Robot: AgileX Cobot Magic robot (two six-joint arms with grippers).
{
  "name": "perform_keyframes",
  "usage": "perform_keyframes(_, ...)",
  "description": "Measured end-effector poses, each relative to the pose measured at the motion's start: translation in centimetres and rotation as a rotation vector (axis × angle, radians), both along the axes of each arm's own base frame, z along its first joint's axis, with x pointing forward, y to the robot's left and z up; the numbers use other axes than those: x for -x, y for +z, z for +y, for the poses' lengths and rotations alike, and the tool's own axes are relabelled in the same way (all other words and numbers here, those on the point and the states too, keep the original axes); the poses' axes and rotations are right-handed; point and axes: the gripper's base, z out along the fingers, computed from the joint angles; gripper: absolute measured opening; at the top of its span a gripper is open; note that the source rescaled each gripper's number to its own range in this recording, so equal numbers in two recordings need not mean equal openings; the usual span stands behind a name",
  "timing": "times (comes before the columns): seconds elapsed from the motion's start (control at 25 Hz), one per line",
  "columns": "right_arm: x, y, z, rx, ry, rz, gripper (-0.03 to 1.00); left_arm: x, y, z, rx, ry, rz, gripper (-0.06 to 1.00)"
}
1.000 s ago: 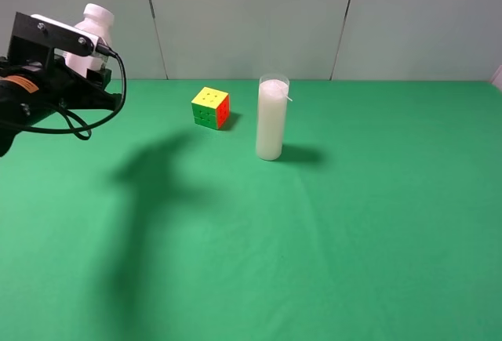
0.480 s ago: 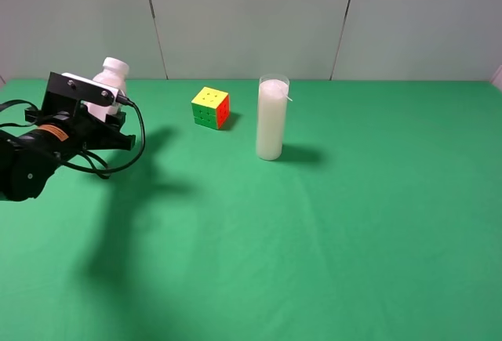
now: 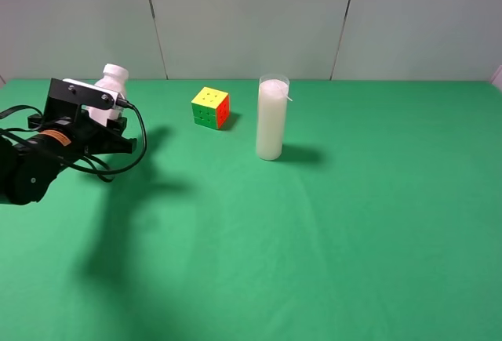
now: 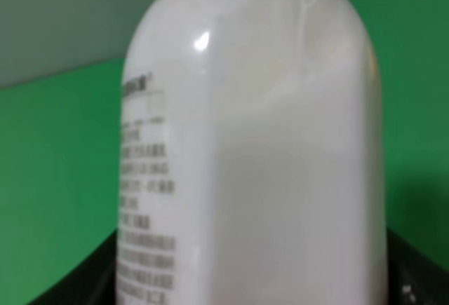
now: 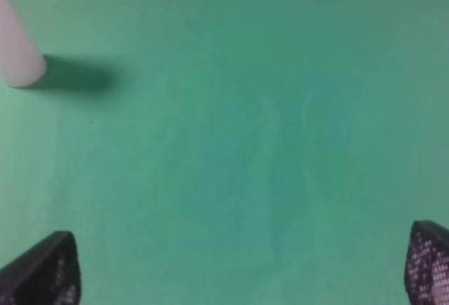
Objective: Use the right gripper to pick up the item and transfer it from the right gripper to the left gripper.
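Observation:
The item (image 3: 108, 88), a small white bottle with a wide white cap, is held upright above the left side of the green table. My left gripper (image 3: 100, 112), black with a silver-white bracket and a loose black cable, is shut on its lower body. In the left wrist view the item (image 4: 266, 144) fills the frame, showing its printed label, with dark fingers (image 4: 77, 287) at its base. My right gripper (image 5: 235, 270) is out of the exterior high view. Its wrist view shows it open over bare green cloth with nothing between its black fingertips (image 5: 43, 270).
A coloured puzzle cube (image 3: 210, 107) sits at the back centre-left of the table (image 3: 329, 231). Right of it stands a tall white candle in clear glass (image 3: 271, 117), also seen as the candle (image 5: 17, 52) in the right wrist view. A grey panelled wall backs the table.
My left arm has come down and slightly right with the bottle still in its grip, then nearly stopped. The cube and candle have not moved.

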Motion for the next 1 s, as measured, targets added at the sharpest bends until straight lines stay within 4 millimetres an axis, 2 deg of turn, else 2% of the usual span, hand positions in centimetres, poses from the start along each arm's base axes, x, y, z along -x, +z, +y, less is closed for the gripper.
perform_keyframes(1.0,0.0,0.0,0.0,0.0,0.0,0.0,1.0,0.23,-0.81,0.04,0.07,0.026,0.095,0.0)
